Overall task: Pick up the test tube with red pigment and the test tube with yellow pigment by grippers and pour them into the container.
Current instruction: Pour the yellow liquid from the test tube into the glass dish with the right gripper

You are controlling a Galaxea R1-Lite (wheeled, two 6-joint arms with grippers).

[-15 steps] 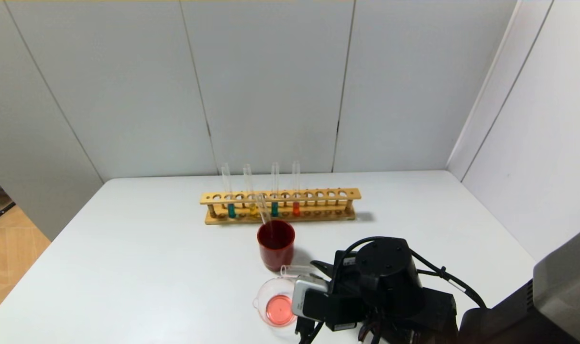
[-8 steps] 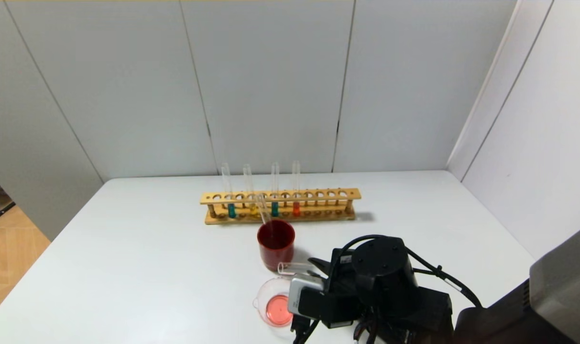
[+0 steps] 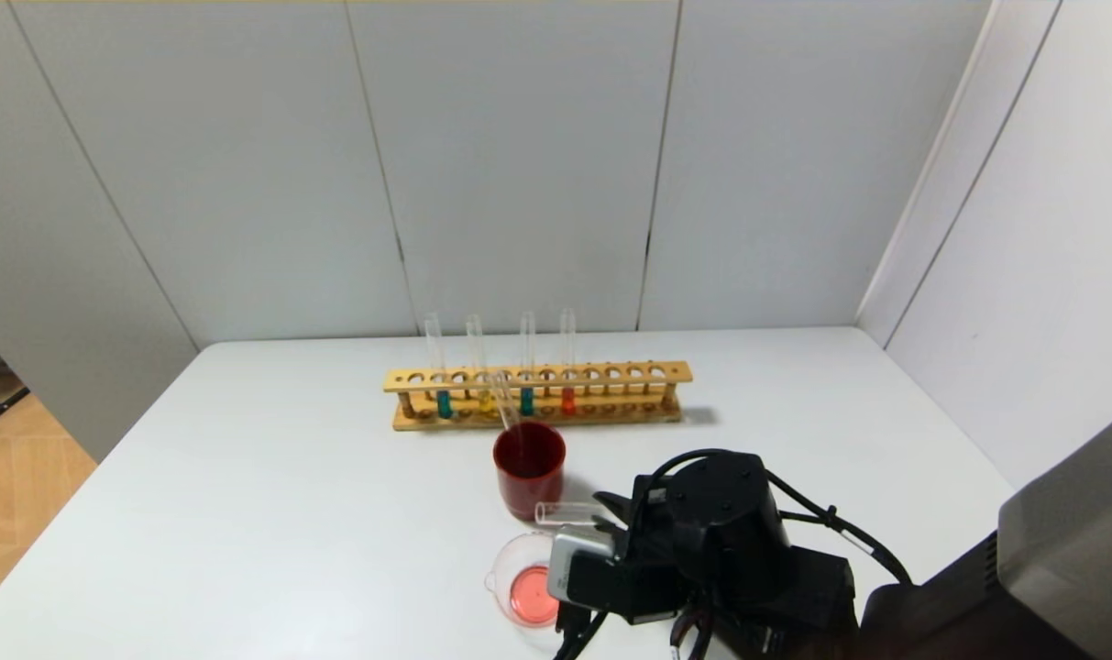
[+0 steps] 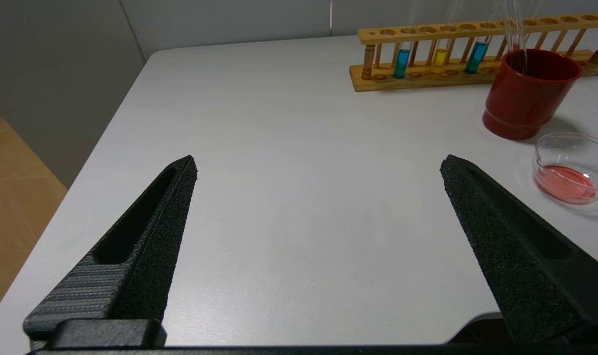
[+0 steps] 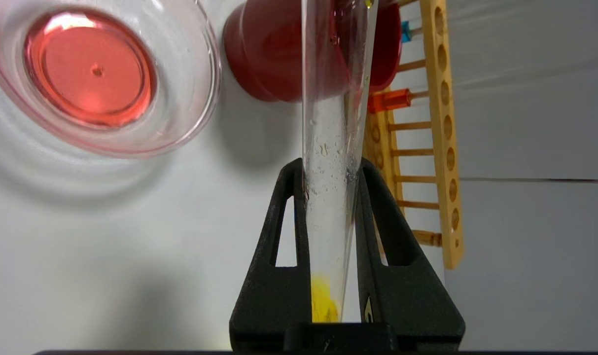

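Note:
My right gripper [image 5: 328,165] is shut on the test tube with yellow pigment [image 5: 331,148], which lies nearly level. Its yellow liquid sits at the closed end, deep between the fingers. In the head view the tube's open mouth [image 3: 546,513] is between the red cup and the far rim of the container [image 3: 510,559]. That low glass container [image 5: 200,98] holds a shallow pink-red pool. The test tube with red pigment [image 3: 567,401] stands in the wooden rack [image 3: 537,376]. My left gripper [image 4: 318,165] hangs open over bare table, off to the container's left.
A dark-red cup [image 3: 529,467] stands between rack and container with an empty glass tube [image 3: 505,403] leaning in it. The rack also holds two teal tubes [image 3: 443,403] and another yellow one [image 3: 484,401]. White wall panels close the back and right of the table [image 3: 244,513].
My right arm has drifted slightly left and away from me with the yellow tube, whose mouth has edged toward the red cup. Nothing else has moved.

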